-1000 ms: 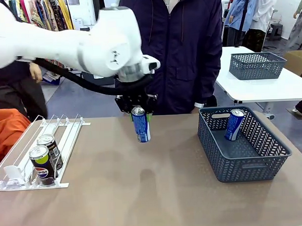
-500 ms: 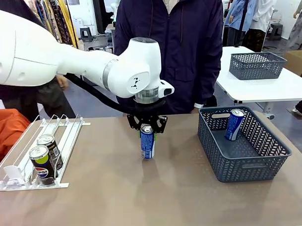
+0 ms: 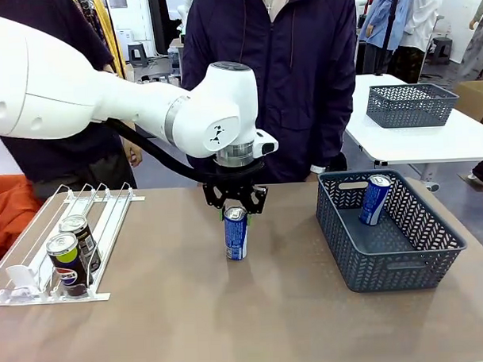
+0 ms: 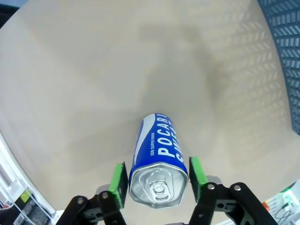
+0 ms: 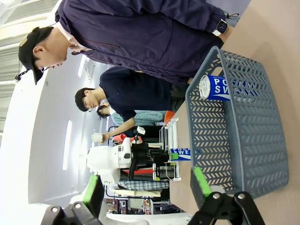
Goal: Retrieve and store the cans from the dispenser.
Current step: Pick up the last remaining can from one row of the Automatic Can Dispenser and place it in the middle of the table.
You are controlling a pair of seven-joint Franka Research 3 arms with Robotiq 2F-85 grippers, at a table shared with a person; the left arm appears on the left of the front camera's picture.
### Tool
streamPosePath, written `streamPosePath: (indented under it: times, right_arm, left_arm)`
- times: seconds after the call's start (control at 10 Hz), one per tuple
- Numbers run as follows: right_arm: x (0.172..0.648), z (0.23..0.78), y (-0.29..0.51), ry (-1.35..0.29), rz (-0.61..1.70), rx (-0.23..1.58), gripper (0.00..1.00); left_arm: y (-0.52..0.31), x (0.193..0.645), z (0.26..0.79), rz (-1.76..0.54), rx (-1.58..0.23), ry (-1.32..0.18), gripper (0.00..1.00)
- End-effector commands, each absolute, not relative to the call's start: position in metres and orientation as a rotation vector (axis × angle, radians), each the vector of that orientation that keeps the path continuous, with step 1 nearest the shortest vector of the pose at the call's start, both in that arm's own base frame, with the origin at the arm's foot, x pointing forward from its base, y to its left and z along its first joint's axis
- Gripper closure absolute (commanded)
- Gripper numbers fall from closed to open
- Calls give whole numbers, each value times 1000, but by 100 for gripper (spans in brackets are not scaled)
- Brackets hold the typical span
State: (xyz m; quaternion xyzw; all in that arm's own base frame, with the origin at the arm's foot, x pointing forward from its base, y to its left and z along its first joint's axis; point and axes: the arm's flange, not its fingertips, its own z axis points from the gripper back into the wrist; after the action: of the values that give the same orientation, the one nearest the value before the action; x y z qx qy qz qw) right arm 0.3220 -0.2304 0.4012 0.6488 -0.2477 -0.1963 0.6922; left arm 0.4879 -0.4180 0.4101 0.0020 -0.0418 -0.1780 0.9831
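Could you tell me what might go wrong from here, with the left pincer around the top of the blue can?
1. The left pincer has its green pads very close to either side of the rim of the upright blue can. Rising off-line could snag the slim can and topple it.
2. The can stands on the bare table, apart from the grey basket. If it tips, it may roll away rather than end up stored.
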Motion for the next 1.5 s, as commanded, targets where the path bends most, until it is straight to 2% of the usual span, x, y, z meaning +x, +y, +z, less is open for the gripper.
streamPosePath:
  times: [0.0,0.4,0.7,0.9,1.1,1.4]
  right_arm:
    - [321,406,-231,-539,-445,1460,0]
    - [321,406,-231,-539,-445,1460,0]
    - [321,406,-231,-539,-445,1460,0]
    - [321,406,-231,-539,-445,1460,0]
    - [321,406,-231,-539,-445,1460,0]
    - [321,406,-231,-539,-445,1460,0]
  left_arm:
    - [-417,491,414,-376,28,-100,0]
    - [-403,487,433,-359,-16,-116,0]
    - [-356,466,509,-369,-95,-161,0]
    - [-294,454,564,-376,-246,-187,0]
    - [-202,452,600,-286,-383,-224,0]
    - [-48,448,604,-161,-654,-177,0]
